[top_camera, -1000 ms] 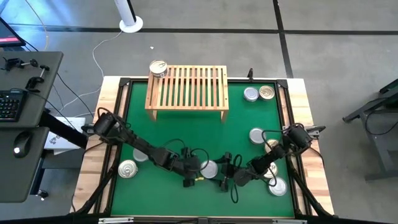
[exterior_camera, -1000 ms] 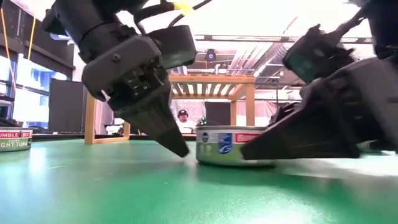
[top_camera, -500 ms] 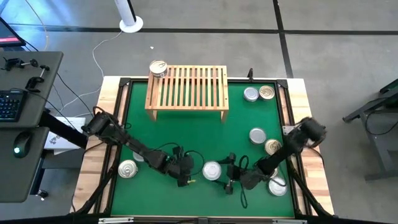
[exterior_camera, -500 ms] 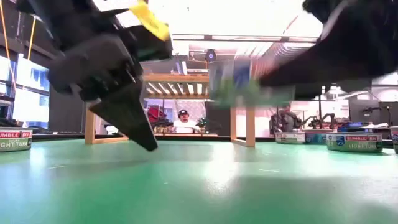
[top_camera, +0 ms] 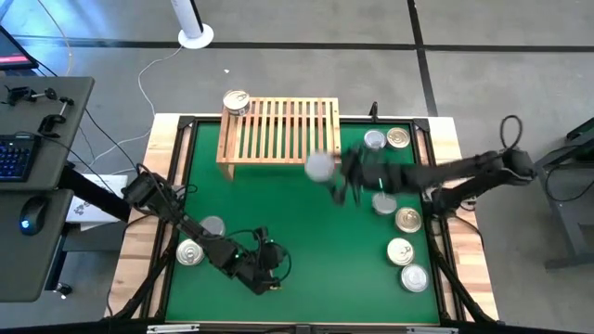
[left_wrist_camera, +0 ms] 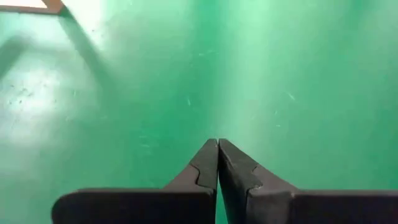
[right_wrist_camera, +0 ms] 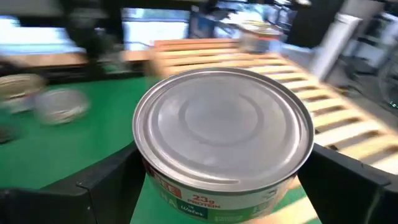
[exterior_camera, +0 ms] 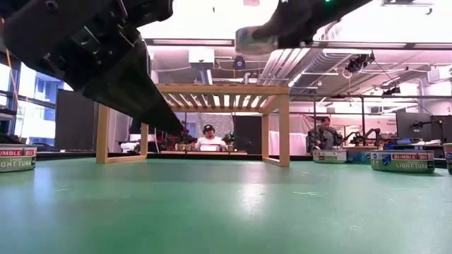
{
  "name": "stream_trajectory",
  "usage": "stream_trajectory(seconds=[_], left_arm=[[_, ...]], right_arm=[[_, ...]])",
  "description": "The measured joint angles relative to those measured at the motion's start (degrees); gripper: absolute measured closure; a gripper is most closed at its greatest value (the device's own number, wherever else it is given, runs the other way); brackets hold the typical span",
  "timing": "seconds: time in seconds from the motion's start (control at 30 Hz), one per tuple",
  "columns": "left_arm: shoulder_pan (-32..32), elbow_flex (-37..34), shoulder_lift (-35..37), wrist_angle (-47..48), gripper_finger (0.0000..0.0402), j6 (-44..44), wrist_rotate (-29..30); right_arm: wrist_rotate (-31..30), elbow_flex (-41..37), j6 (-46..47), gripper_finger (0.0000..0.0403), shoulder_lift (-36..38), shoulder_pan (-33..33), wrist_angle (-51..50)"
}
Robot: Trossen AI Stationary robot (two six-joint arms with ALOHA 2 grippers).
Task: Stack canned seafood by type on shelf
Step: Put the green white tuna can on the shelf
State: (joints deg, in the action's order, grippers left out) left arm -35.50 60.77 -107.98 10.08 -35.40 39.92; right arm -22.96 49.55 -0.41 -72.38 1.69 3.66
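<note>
My right gripper holds a silver tin in the air, just off the right front corner of the light-wood shelf. In the right wrist view the tin fills the space between the fingers, plain lid up. One tin stands on the shelf's far left corner. My left gripper is shut with nothing in it, low over the green mat near the table's front edge; its fingertips meet above bare mat. My right gripper pinches the tin's round side wall between its two fingers, one on each side. The fingers come almost level from the table's right side. The tin stands upright in the hold, lifted well clear of the mat.
Two tins lie on the mat at the near left. Several more stand along the right side, from the far right corner down to the near right. The mat's middle is bare.
My right gripper has lifted the silver tin off the mat near the front middle and carried it fast, up and toward the far edge, to the shelf's right front corner. My left gripper has drawn back from that spot toward the table's left, rising a little, still shut.
</note>
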Motion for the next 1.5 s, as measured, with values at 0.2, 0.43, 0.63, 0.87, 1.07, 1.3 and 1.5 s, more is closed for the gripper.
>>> stream_trajectory(seconds=[0.2,0.43,0.63,0.87,1.07,1.3,1.5], left_arm=[[-0.25,-0.04,-0.04,-0.15,0.0402,0.03,3.46],[-0.27,-0.04,-0.04,-0.08,0.0402,0.05,3.90],[-0.63,-0.06,-0.03,0.08,0.0402,-0.41,3.91],[-1.10,-0.04,-0.03,-0.15,0.0402,-0.55,4.14],[-1.10,-0.04,-0.02,-0.16,0.0402,-0.54,4.16],[-1.10,-0.04,-0.04,-0.15,0.0402,-0.54,4.16],[-1.10,-0.04,-0.03,-0.08,0.0402,-1.00,4.16]], right_arm=[[13.55,5.43,-1.31,0.0032,-5.08,22.26,0.01],[23.32,13.47,-1.13,0.0032,-16.07,33.88,-0.05],[25.46,16.30,-1.42,0.0032,-20.91,35.96,-2.54],[25.44,16.30,-1.90,0.0019,-21.04,36.22,-5.98],[24.98,16.43,-3.49,0.0009,-20.93,36.22,-8.24],[24.33,16.79,-3.73,0.0009,-20.74,36.22,-9.48],[24.76,19.59,-4.37,0.0009,-20.78,36.22,-15.00]])
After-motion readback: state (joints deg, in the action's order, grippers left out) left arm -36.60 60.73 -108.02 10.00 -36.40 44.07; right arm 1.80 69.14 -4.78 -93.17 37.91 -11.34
